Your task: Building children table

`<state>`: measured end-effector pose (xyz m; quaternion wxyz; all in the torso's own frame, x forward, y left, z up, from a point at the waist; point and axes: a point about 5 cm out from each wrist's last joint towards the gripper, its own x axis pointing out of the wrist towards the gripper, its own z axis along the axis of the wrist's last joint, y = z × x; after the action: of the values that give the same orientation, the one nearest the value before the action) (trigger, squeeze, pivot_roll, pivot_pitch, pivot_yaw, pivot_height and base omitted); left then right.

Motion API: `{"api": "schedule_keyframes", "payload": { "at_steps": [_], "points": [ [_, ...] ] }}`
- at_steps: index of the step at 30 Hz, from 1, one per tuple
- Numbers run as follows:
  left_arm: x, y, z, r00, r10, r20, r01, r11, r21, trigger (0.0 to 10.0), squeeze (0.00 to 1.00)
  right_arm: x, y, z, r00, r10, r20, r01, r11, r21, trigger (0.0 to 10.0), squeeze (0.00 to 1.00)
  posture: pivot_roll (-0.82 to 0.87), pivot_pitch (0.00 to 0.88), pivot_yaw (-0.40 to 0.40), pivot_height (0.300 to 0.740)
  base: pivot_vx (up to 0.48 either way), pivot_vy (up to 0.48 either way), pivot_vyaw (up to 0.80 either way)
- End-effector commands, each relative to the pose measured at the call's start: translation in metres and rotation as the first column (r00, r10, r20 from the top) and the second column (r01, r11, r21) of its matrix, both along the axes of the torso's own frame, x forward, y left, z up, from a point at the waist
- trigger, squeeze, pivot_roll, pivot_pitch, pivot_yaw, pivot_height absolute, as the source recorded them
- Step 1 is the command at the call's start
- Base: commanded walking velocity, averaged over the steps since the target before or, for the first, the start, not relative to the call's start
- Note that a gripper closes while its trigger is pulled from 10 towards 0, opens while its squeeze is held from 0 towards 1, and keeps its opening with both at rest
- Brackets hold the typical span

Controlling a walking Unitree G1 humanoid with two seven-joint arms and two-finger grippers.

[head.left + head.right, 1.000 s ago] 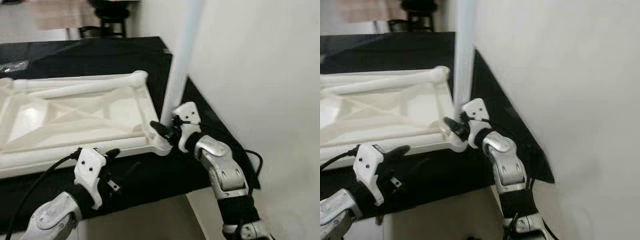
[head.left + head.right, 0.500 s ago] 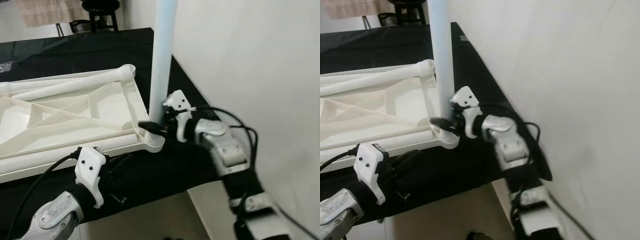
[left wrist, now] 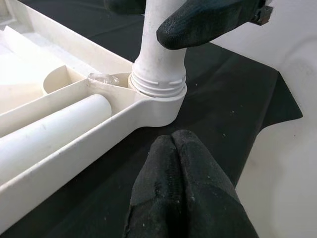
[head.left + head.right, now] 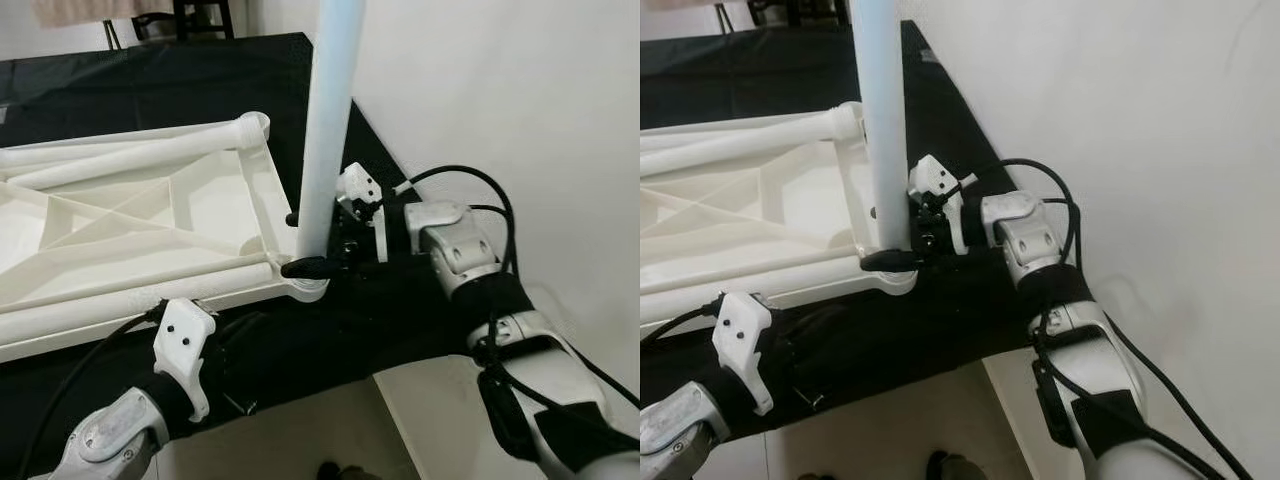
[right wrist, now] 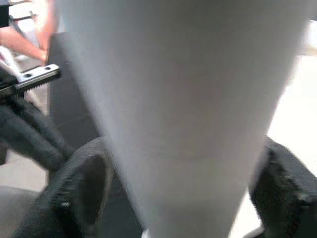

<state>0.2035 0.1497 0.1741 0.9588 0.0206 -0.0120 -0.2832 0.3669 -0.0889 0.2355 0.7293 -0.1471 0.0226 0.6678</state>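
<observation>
Black cloth covers the desk [image 4: 200,70], which runs along a white wall on the robot's right. Nearest, at the desk's front edge, the left gripper [image 3: 184,188] rests with its fingers pressed together and empty, just short of the corner socket [image 3: 159,96]. That socket belongs to the white tabletop frame [image 4: 120,230], lying underside up across the desk with its near right corner close to the front right edge. Standing upright in the socket is the pale table leg [image 4: 325,130], and the right gripper [image 4: 318,240] is open around its lower end, one finger on either side. The step in hand looks like seating this leg; its threaded collar sits at the socket rim, so next probably comes turning or pressing it home while keeping it vertical.
</observation>
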Motion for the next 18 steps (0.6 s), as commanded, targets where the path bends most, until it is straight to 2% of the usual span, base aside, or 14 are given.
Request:
{"api": "schedule_keyframes", "payload": {
  "at_steps": [1, 4, 8, 10, 13, 14, 15, 16, 17, 18],
  "points": [
    [-0.003, -0.003, -0.001, 1.000, -0.013, -0.006, 0.013, 1.000, -0.001, 0.0, 0.00, -0.001, 0.004, 0.004, 0.999, 0.039, 0.017, -0.039, 0.999, -0.001, 0.0, 0.00, 0.16, 0.197, -0.133, 0.740, 0.000, 0.000, 0.00],
    [-0.003, -0.006, -0.002, 1.000, -0.020, -0.008, 0.020, 1.000, -0.006, 0.0, 0.00, -0.002, -0.004, -0.003, 0.997, 0.081, -0.021, -0.080, 0.997, 0.014, 0.0, 0.00, 0.15, 0.200, -0.129, 0.740, 0.000, 0.000, 0.00],
    [-0.003, -0.007, -0.002, 1.000, -0.029, -0.011, 0.029, 1.000, -0.010, 0.0, 0.00, -0.003, -0.010, -0.007, 0.996, 0.078, -0.032, -0.077, 0.997, 0.020, 0.0, 0.00, 0.14, 0.202, -0.125, 0.740, 0.000, 0.000, 0.00],
    [-0.003, -0.008, -0.003, 0.999, -0.034, -0.013, 0.033, 0.999, -0.009, 0.0, 0.00, -0.003, -0.017, -0.013, 0.998, 0.045, -0.039, -0.043, 0.998, 0.041, 0.0, 0.00, 0.14, 0.207, -0.122, 0.740, 0.000, 0.000, 0.00],
    [-0.002, -0.006, -0.003, 0.999, -0.030, -0.018, 0.030, 1.000, 0.004, 0.0, 0.00, -0.005, -0.025, -0.033, 0.994, -0.097, -0.043, 0.100, 0.992, 0.077, 0.0, 0.00, 0.12, 0.213, -0.119, 0.740, 0.000, 0.000, 0.00],
    [-0.002, -0.006, -0.003, 0.999, -0.030, -0.018, 0.030, 1.000, 0.004, 0.0, 0.00, -0.005, -0.025, -0.033, 0.994, -0.097, -0.043, 0.100, 0.992, 0.077, 0.0, 0.00, 0.12, 0.213, -0.119, 0.740, 0.000, 0.000, 0.00],
    [-0.001, -0.004, -0.004, 1.000, -0.014, -0.020, 0.014, 1.000, 0.015, 10.0, 0.00, -0.007, -0.026, -0.043, 0.983, -0.175, -0.055, 0.179, 0.980, 0.083, 0.0, 0.00, 0.12, 0.213, -0.121, 0.740, 0.000, 0.000, 0.00],
    [0.000, -0.002, -0.004, 1.000, -0.012, -0.021, 0.012, 1.000, 0.025, 10.0, 0.00, -0.012, -0.023, -0.064, 0.934, -0.350, -0.069, 0.354, 0.934, 0.055, 0.0, 0.00, 0.13, 0.215, -0.121, 0.740, 0.000, 0.000, 0.00],
    [0.001, 0.001, -0.004, 1.000, -0.006, -0.022, 0.007, 0.999, 0.032, 10.0, 0.00, -0.022, -0.019, -0.090, 0.749, -0.651, -0.123, 0.659, 0.751, 0.041, 0.0, 0.00, 0.11, 0.225, -0.107, 0.740, 0.000, 0.000, 0.00],
    [0.001, 0.001, -0.004, 1.000, -0.006, -0.022, 0.007, 0.999, 0.032, 10.0, 0.00, -0.022, -0.019, -0.090, 0.749, -0.651, -0.123, 0.659, 0.751, 0.041, 0.0, 0.00, 0.11, 0.225, -0.107, 0.740, 0.000, 0.000, 0.00]
  ]
}}
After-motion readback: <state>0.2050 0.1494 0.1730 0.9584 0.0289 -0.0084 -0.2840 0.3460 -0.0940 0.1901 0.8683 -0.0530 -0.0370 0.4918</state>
